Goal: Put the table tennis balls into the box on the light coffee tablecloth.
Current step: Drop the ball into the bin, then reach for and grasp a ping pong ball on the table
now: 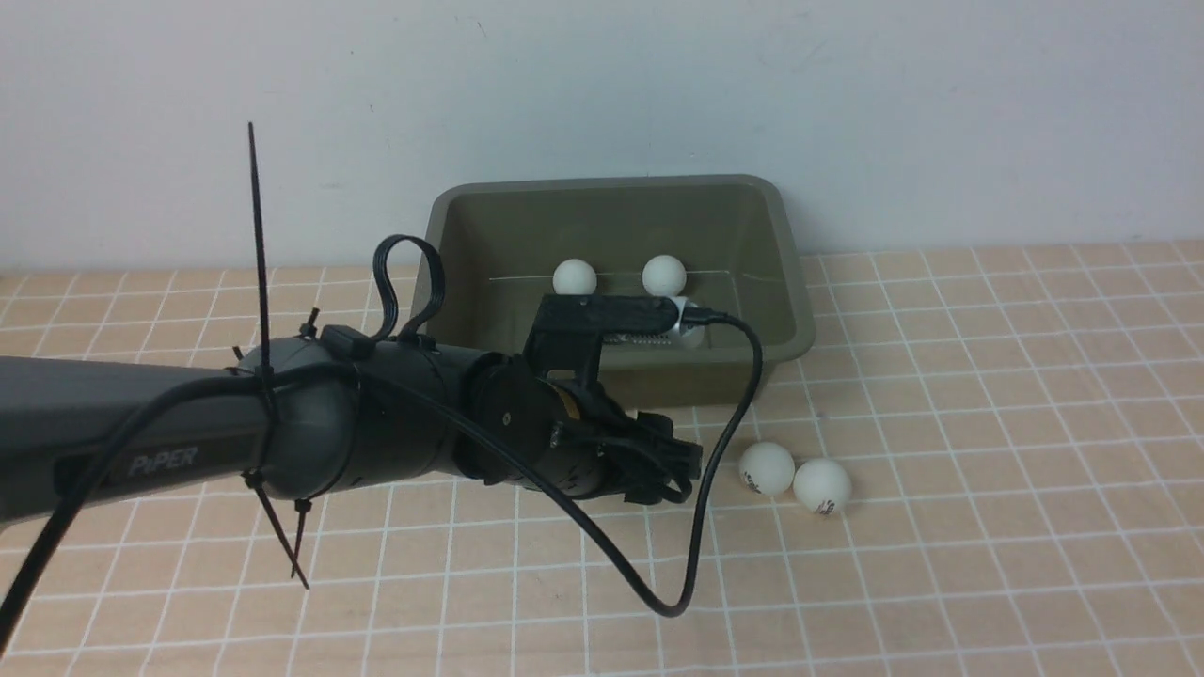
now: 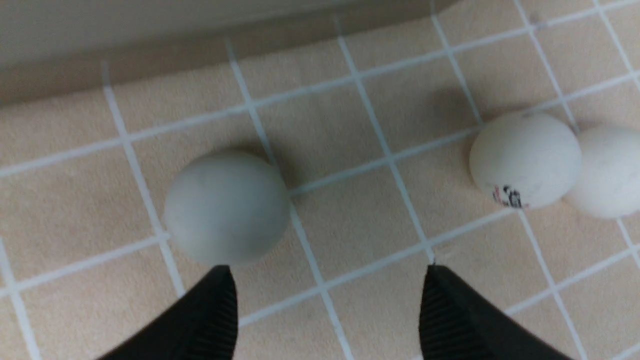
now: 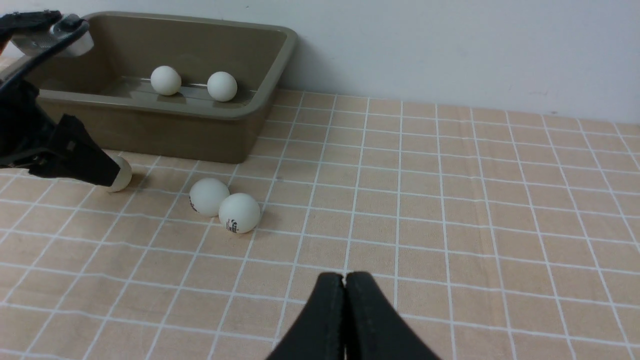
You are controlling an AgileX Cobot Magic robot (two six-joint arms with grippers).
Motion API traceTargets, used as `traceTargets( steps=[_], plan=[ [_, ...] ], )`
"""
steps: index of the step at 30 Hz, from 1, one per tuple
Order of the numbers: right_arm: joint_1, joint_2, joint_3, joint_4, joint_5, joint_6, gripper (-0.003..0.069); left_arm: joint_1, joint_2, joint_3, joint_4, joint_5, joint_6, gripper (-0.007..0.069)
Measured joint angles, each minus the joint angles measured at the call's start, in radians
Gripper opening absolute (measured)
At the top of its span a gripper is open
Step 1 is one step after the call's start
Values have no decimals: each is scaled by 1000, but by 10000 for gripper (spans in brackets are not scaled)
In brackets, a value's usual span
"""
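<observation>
Two balls are already inside the green box (image 1: 795,310): the left ball (image 1: 575,277) and the right ball (image 1: 664,275). The box sits at the far edge of the tablecloth (image 1: 988,376), right by the wall.

Three balls lie out on the tablecloth, so the job looks a bit under half done. The third ball (image 2: 227,207) lies alone, just in front of the box's near side. The fourth ball (image 2: 525,160) and the fifth ball (image 2: 610,172) touch each other. They lie a little way off the box's near right corner.

The left gripper (image 2: 327,270) hangs low over the tablecloth, close to the box's near side. Its two black fingers are spread wide and hold nothing. The third ball is not between them. It lies just past the tip of one finger (image 2: 215,310), off to that side. I cannot tell if the tip touches it.

The right gripper (image 3: 344,276) has its fingers pressed together with nothing in them. It waits nearer the front edge of the tablecloth, well away from the balls.

The step now seems to be picking up the third ball. Next, I think the left gripper needs to slide sideways until the ball sits between the fingers. Then it should go down a bit and close softly. The ball is round and light, so a bump could make it roll away. After that, the ball has to go up over the near rim and drop into the box.
</observation>
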Motion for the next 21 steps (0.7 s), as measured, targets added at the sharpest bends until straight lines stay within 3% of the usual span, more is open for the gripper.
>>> traceTargets(
  steps=[8,15,21],
  plan=[
    [0,0,0,-1,0,-26,-15,4,-87,0,70,93,13,393],
    [0,0,0,-1,0,-28,-15,65,-107,5,159,195,-62,393],
    [0,0,0,-1,0,-31,-15,78,-107,9,186,102,-125,393]
  ],
)
